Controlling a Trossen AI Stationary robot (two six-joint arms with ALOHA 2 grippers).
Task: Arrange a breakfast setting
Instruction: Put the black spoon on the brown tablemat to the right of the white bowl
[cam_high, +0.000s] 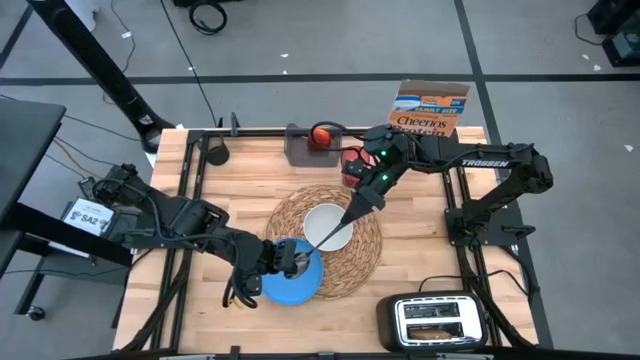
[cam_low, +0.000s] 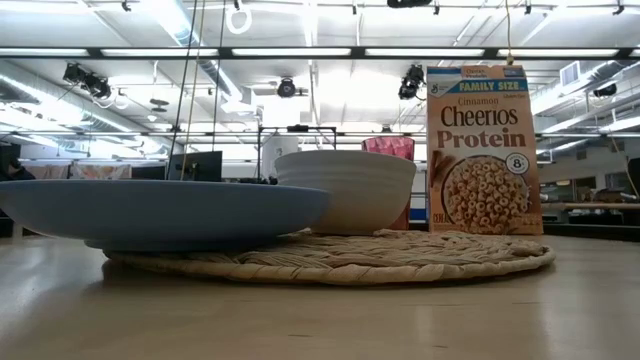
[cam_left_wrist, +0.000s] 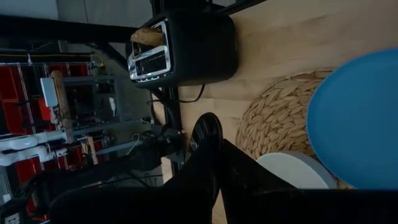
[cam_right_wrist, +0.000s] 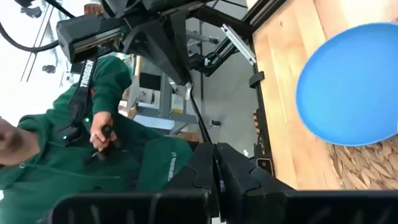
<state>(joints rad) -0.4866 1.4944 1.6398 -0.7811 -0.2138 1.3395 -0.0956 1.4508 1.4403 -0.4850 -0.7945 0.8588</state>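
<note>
A round straw placemat (cam_high: 352, 262) lies mid-table with a white bowl (cam_high: 335, 218) on it. A blue plate (cam_high: 290, 285) rests partly on the mat's near-left edge (cam_low: 160, 212). My right gripper (cam_high: 371, 196) is shut on a metal spoon (cam_high: 335, 228) that reaches over the bowl. My left gripper (cam_high: 291, 258) hovers shut over the plate's far rim and holds the spoon's other end. A red cup (cam_high: 352, 166) stands behind the mat, and the Cheerios Protein box (cam_high: 431, 108) stands at the far edge. A red apple (cam_high: 320, 134) lies on the grey tray. Toast (cam_high: 432, 327) sits in the toaster. My right gripper pinches the spoon's handle end (cam_high: 365, 204) between its two fingers. The fingers slant down from the far right and lie along the spoon. The spoon sticks out ahead of them over the white bowl, its far end (cam_high: 312, 244) in my left gripper. It does not touch the bowl.
A black-and-silver toaster (cam_high: 435, 320) stands at the near right corner. The grey tray (cam_high: 300, 148) lies at the far edge. A person in a green hoodie (cam_right_wrist: 93, 143) shows beyond the table. Bare wood lies on the left and far right of the mat.
</note>
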